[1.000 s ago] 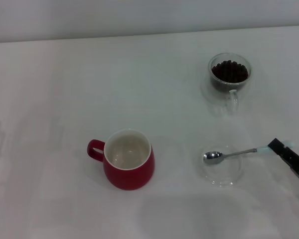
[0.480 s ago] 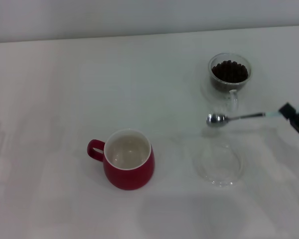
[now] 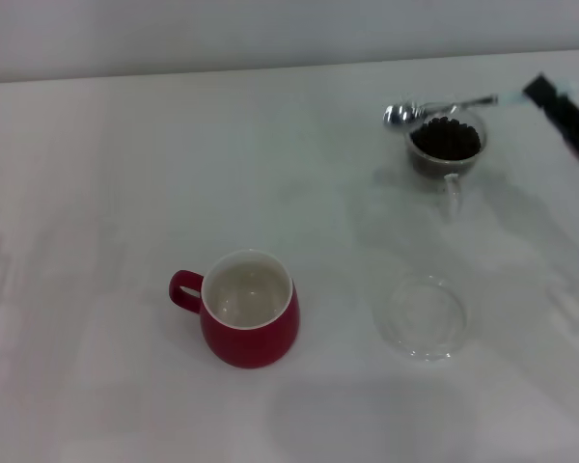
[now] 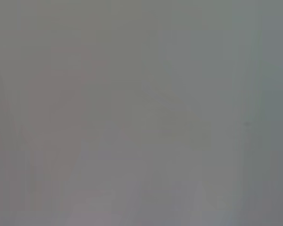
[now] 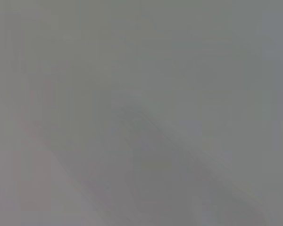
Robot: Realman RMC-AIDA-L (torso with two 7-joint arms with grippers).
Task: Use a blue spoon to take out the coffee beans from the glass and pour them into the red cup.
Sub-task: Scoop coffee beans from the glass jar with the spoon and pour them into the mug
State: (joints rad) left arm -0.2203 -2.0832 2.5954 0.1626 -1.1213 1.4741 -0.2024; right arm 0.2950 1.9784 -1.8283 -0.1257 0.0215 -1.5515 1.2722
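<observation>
The right gripper (image 3: 545, 95) enters the head view at the far right edge, dark and partly cut off by the frame, and it is clamped on the pale blue handle end of the blue spoon (image 3: 434, 107). The spoon is held nearly level, its metal neck crossing the far rim of the glass (image 3: 445, 147) and its shiny bowl lying just beyond the rim on the glass's left side, above the table rather than inside the glass. The glass stands upright at the far right of the white table (image 3: 125, 174), its clear handle turned toward the robot, and the coffee beans (image 3: 445, 138) fill it in a dark heap; the spoon's bowl carries no beans that can be made out. Nearer the robot and in line with the glass lies 1 flat clear saucer (image 3: 425, 316). The red cup (image 3: 248, 309) stands upright well to the left of the saucer, near the middle of the table, its white inside showing and its small loop handle pointing left. The left gripper is not seen in the head view, and both wrist views give only a featureless grey field, so nothing can be read from them.
</observation>
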